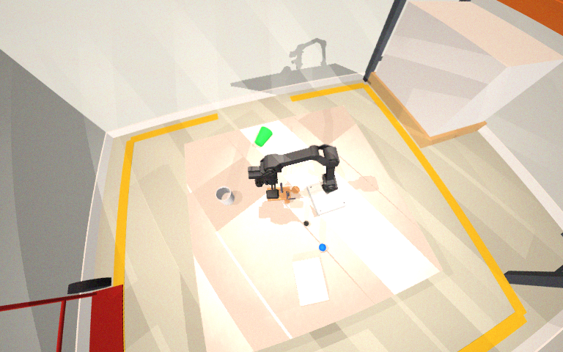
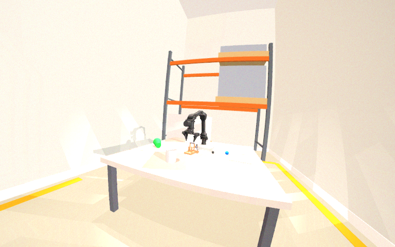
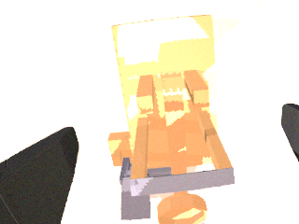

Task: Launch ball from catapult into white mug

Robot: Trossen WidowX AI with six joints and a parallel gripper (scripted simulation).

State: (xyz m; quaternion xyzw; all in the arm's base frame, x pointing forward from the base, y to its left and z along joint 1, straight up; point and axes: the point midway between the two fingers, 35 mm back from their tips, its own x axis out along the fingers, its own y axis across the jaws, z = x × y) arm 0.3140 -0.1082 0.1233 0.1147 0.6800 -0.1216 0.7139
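The orange catapult [image 1: 283, 199] [image 2: 191, 152] [image 3: 186, 50] stands on the table below my gripper. Its round cup [image 1: 295, 189] [image 3: 182, 208] shows no ball; the wrist view cuts off its lower edge. My gripper [image 1: 269, 188] [image 2: 190, 138] [image 3: 182, 126] is wide open and empty above the catapult, with one finger off each side. The white mug [image 1: 225, 196] [image 2: 171, 156] stands upright, apart from the catapult, at its far end from the round cup. A blue ball [image 1: 322, 247] [image 2: 227, 153] and a smaller black ball [image 1: 306, 223] [image 2: 213, 152] lie on the table.
A green cup [image 1: 263, 136] [image 2: 157, 142] lies tipped over towards the wall side. A white plate [image 1: 332, 204] is beside the arm's base. A flat white rectangle [image 1: 311, 281] lies on the table [image 2: 233, 183] beyond the blue ball. A shelf rack [image 2: 215, 103] stands behind.
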